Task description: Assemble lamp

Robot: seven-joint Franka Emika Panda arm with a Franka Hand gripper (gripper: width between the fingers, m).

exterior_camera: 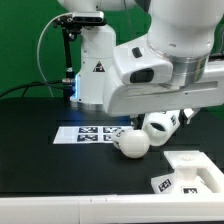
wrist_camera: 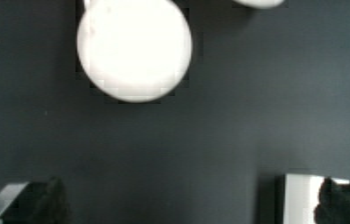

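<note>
Hanging over the flat black table [exterior_camera: 40,155], the big shiny white robot arm [exterior_camera: 165,55] fills the top of the exterior view. It hides most of its own two-finger gripper [wrist_camera: 181,200] there, so the jaws are hard to make out from that side. The wrist view shows them better. The two dark fingertips [wrist_camera: 39,200] stand far apart, with only bare table between them, so they hold nothing.

The lamp lies in three loose parts. The round white plastic bulb [exterior_camera: 131,142] rests on the table, right at the end of the flat white marker board [exterior_camera: 92,133]. Just beside the bulb is the white cup-like shade [exterior_camera: 160,124] with black square tags. The arm covers its top, and I cannot tell if the shade and bulb touch. The white angular base block [exterior_camera: 192,170] lies apart from them, at the exterior view's lower right.

In the wrist view a white oval blob [wrist_camera: 136,50] shows, too blurry to name. A second white bit is cut off at the picture's edge.
</note>
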